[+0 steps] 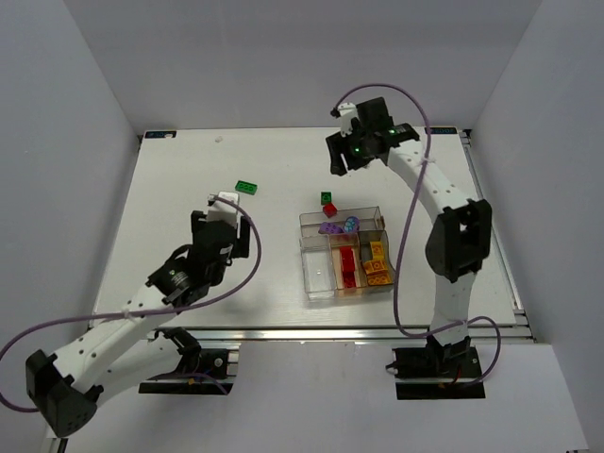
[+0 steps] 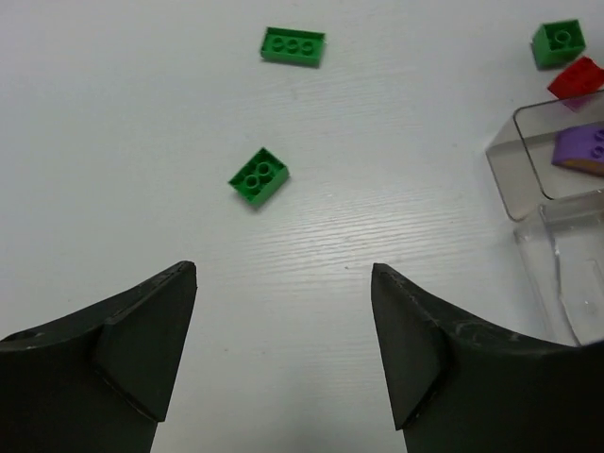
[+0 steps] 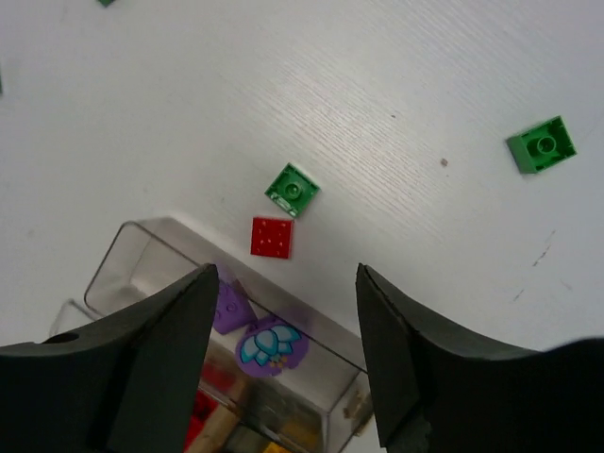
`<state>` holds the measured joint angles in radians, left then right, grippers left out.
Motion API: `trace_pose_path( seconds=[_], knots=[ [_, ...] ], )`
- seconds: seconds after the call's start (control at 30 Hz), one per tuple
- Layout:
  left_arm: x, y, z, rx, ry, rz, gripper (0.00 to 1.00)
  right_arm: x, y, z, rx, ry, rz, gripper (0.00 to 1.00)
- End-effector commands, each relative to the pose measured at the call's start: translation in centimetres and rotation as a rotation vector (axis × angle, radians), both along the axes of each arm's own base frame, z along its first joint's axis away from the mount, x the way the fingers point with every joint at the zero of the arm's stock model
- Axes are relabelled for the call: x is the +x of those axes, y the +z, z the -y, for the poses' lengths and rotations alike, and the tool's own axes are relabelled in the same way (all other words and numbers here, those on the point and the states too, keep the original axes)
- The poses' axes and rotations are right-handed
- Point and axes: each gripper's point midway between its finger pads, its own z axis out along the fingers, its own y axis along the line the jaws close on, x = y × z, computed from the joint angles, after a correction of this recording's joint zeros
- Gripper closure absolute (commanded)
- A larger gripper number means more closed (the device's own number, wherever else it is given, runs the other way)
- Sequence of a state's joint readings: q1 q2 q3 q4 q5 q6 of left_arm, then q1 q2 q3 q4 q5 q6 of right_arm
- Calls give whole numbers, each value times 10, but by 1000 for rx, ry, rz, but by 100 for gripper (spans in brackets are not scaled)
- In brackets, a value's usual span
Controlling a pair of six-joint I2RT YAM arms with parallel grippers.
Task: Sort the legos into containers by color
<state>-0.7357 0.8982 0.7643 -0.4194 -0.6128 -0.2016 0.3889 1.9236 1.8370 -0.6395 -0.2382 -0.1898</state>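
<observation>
Top external, loose legos: the red brick (image 1: 329, 209) and small green brick (image 1: 327, 197) sit close together just behind the tray (image 1: 319, 274). The long green brick (image 1: 247, 187) lies well off to the left on the table (image 1: 170, 189).
Left wrist, one more: a square green brick (image 2: 259, 176), skewed, out ahead of the left claw (image 2: 283, 283).
Tray contents: lilac pieces (image 1: 330, 227) in the wide back slot, sorted reds (image 1: 347, 264) in the middle narrow one, yellow-orange ones (image 1: 377, 264) on the right. The left clear slot has no bricks, so I'd guess greens go there.
Left claw: wide open, nothing in it, well above the table.
Right claw (image 3: 286, 278): also wide open and empty, hovering over the table behind the tray.
Risk, right side: the red brick is right by the wall, so one side of the claw could land on the rim and shove the tray, or it could catch the green neighbour too.
Risk, left side: the skewed brick might spin or skid away when the claw closes.
</observation>
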Motion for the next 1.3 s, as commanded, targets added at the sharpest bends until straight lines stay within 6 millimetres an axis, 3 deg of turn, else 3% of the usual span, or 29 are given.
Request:
trace_pose_path(
  seconds=[0.0,0.1,0.13,0.2,0.4,0.57,0.93,1.27],
  knots=[
    [-1,48,-31,-30,112,187,16,2,-8,2,-68,-198,-119,34],
    [-3,48,-34,-45,113,211,15,13,-22,-6,-87,-307,-102,29],
    [-3,47,-32,-46,105,206,15,10,-23,-19,-86,-305,-97,25],
    [-2,44,-29,-38,97,188,15,15,-36,-20,-127,-344,-96,21],
    [0,39,-20,-36,64,165,15,-9,-80,-41,-171,-333,-217,21],
    [-1,42,-21,-46,58,175,15,-7,-106,-41,-213,-360,-242,23],
    [-2,43,-21,-52,57,179,15,-11,-137,-38,-253,-385,-299,21],
    [-3,44,-23,-53,61,184,15,-13,-154,-36,-272,-378,-335,24]
  ],
)
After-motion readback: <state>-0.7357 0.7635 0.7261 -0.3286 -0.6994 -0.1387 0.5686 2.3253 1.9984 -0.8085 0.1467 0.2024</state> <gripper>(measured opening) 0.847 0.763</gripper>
